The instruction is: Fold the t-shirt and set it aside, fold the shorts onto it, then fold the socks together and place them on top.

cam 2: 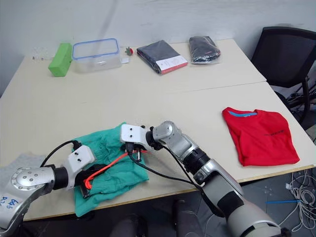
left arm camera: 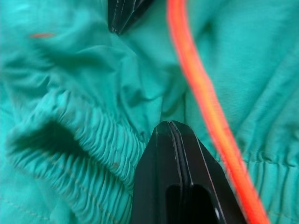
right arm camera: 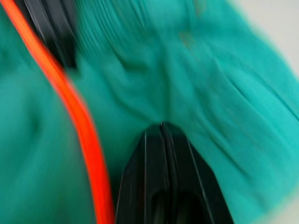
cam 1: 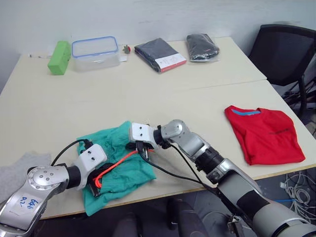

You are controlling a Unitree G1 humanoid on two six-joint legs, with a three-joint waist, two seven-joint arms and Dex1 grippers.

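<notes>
since the shorts (cam 1: 116,165) lie bunched at the near edge of the table (cam 1: 163,94), both claws are down on them: the left claw (cam 1: 97,185) at the near side beside the orange drawstring (cam 1: 116,165), the right claw (cam 1: 142,146) at the far side. each wrist view shows its two black fingers pressed tight together with teal cloth around the tips, so both claws are closed, though i cannot tell whether any fabric is actually pinched between them. the cloth looks light, soft and limp (it will sag and wrinkle rather than hold a crease), so i would take it by the gathered elastic waistband (left arm camera: 70,154), the thickest and firmest part, and keep off the drawstring, which would likely slide. the t-shirt (cam 1: 264,133) lies folded well apart on the right, and the grey socks (cam 1: 19,170) sit at the left edge.
</notes>
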